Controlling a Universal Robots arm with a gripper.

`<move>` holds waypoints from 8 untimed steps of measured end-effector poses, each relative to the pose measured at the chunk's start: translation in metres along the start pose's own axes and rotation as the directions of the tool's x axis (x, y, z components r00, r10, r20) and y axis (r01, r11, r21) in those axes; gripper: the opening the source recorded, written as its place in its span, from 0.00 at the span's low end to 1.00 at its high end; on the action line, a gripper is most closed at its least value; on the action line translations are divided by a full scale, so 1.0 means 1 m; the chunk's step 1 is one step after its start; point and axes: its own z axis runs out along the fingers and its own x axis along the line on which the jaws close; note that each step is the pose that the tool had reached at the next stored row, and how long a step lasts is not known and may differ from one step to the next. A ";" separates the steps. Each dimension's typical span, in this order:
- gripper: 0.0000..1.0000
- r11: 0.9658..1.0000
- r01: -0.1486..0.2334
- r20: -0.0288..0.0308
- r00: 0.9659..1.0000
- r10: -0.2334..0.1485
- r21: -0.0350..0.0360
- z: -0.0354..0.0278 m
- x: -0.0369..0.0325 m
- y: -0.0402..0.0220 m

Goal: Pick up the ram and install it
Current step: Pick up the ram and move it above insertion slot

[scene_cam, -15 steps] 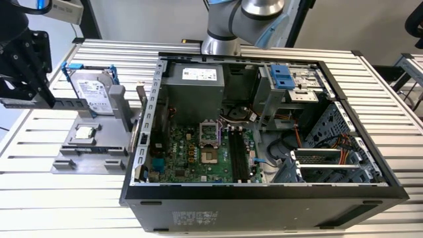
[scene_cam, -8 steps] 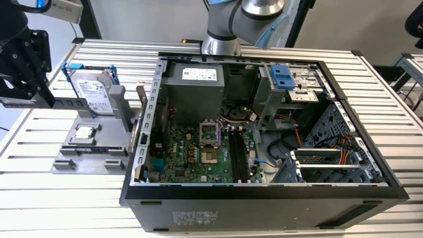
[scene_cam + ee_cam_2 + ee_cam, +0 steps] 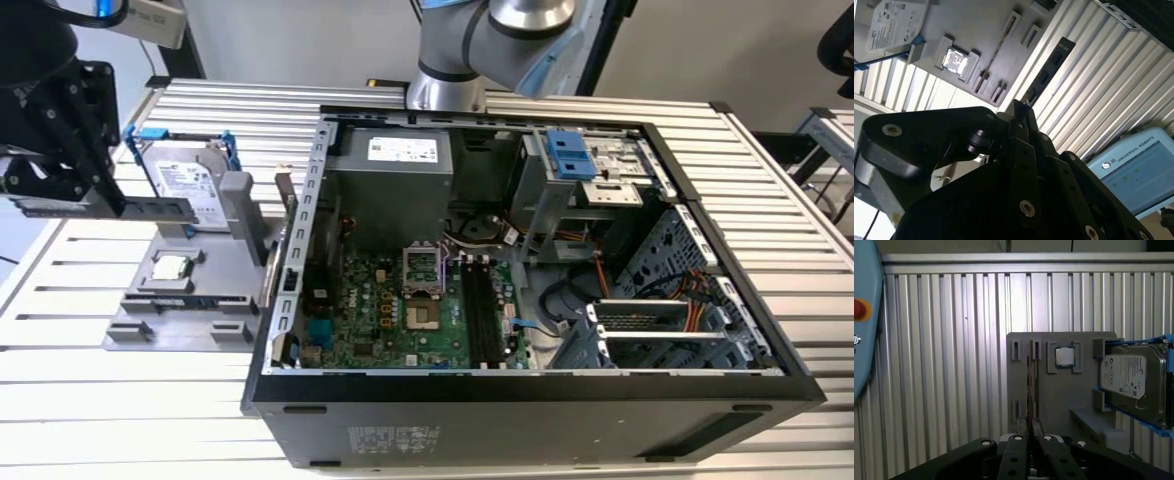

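Ram install: begun, judging by where things lie; pickup done, seating undone.
Table (image 3: 120, 420): carries case and tray side by side, tray toward the exterior view's left.
Case (image 3: 534, 392): lies open with motherboard (image 3: 387, 320) facing up; black slots (image 3: 481, 312) bare, no stick seated.
Tray (image 3: 1054, 405): grey, holds three parts, each in its own nest.
Gripper (image 3: 1032, 424): hangs above tray, clenched on ram.
Drive (image 3: 1131, 382): silver with blue rails, propped at one end of tray.
Ram (image 3: 1030, 380): held in gripper's fingers, up off tray, seen edge-on in the first wrist view, well apart from slots.
Chip (image 3: 1064, 356): small, square, lies flat in pocket between ram's groove and drive.
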 end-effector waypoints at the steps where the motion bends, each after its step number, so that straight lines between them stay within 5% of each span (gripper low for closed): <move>1: 0.00 1.000 0.000 0.000 1.000 0.000 0.000 0.0000 0.0000 -0.0013; 8: 0.00 1.000 0.000 0.000 1.000 0.000 0.000 -0.0001 -0.0004 -0.0088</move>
